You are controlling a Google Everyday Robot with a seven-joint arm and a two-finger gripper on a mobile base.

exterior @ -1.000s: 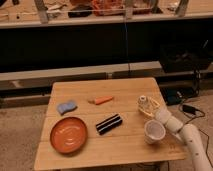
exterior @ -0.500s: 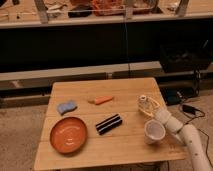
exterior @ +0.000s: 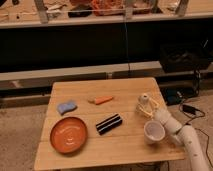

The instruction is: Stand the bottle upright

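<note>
Looks like a robotics lab or workshop. Small wooden bench (exterior: 105,90) on a speckled hard floor (exterior: 20,125), cluttered metal-framed shelving (exterior: 100,15) along the far wall, loose cables and a power brick (exterior: 190,107) on the floor right. Gripper (exterior: 146,110) sits over the bench's right edge.

The two-finger gripper (exterior: 148,111) sits at the right side of the light wooden table (exterior: 125,147), closed beside the small clear plastic bottle with a pale cap (exterior: 144,103), which stands upright. Just below the gripper stands a white round cup (exterior: 153,132). To its left lie a black striped flat packet (exterior: 109,124) and an orange carrot (exterior: 101,100); farther left are a blue sponge (exterior: 67,106) and an orange round plate (exterior: 68,134).
</note>
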